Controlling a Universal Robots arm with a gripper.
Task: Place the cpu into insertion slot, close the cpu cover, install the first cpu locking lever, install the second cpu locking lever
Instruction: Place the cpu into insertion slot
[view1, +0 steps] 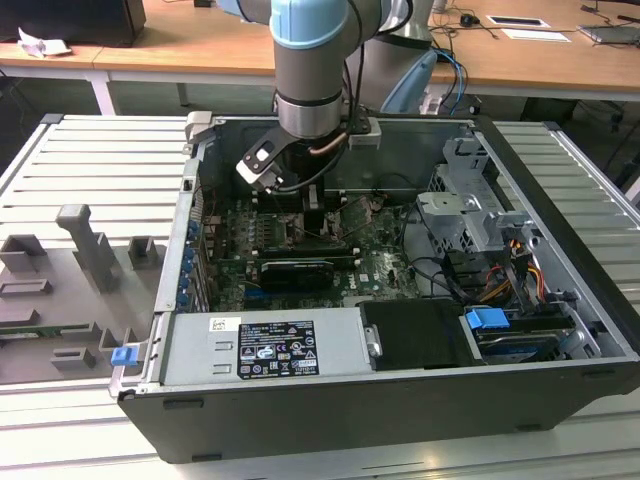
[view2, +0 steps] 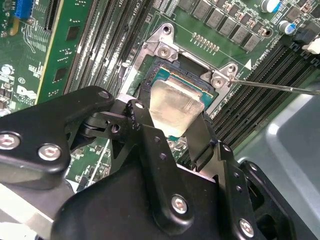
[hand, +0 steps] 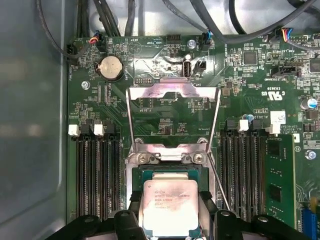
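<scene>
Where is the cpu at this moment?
In both wrist views the cpu is at the insertion slot, gripped by the hand, flanked by long memory slots.

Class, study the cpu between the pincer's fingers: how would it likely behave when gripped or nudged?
The cpu looks stiff: its flat metal top shows no bend in the pincer. That smooth, shiny top suggests it could slip. Thin and flat, it probably won't roll, though it might tilt at the insertion slot.

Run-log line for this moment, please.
gripper: shut on silver-grey square cpu | cpu: at square black insertion slot | hinged silver metal cpu cover: open | thin wire locking levers: unlatched
</scene>
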